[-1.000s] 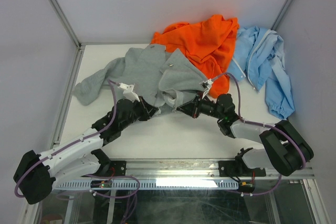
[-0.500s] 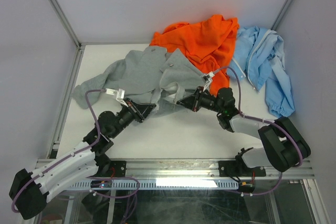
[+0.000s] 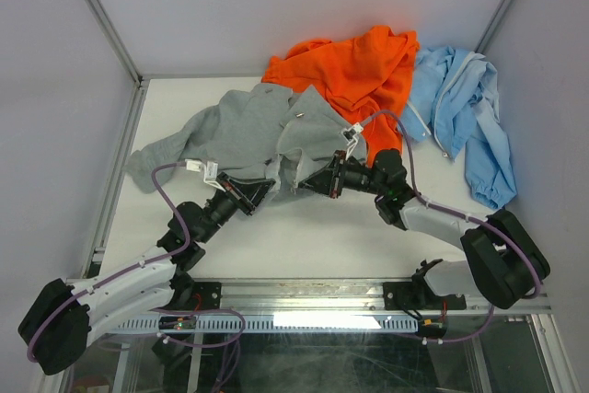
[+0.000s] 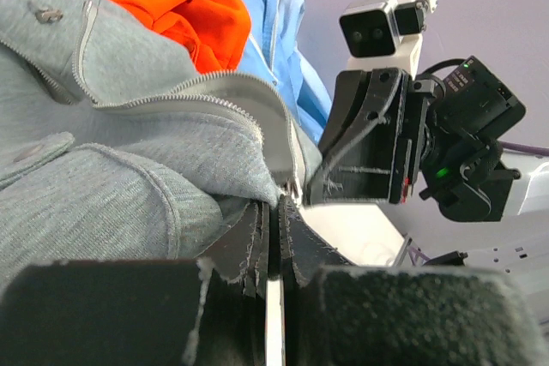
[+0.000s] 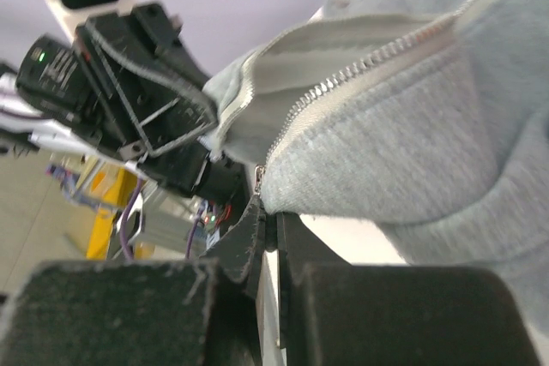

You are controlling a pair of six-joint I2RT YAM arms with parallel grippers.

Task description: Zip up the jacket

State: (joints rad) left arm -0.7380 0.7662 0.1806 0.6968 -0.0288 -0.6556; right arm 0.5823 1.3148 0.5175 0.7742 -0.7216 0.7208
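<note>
Bench with grey jacket spread at centre-left, its open front facing the arms; orange garment and blue jacket lie behind and to the right. Compared with a second ago, the left wrist sits further back and to the left, and the right wrist slightly left. Left gripper and right gripper face each other at the hem, jaws narrow, each pinching it. Only the wrist views show the zipper unjoined.
</note>
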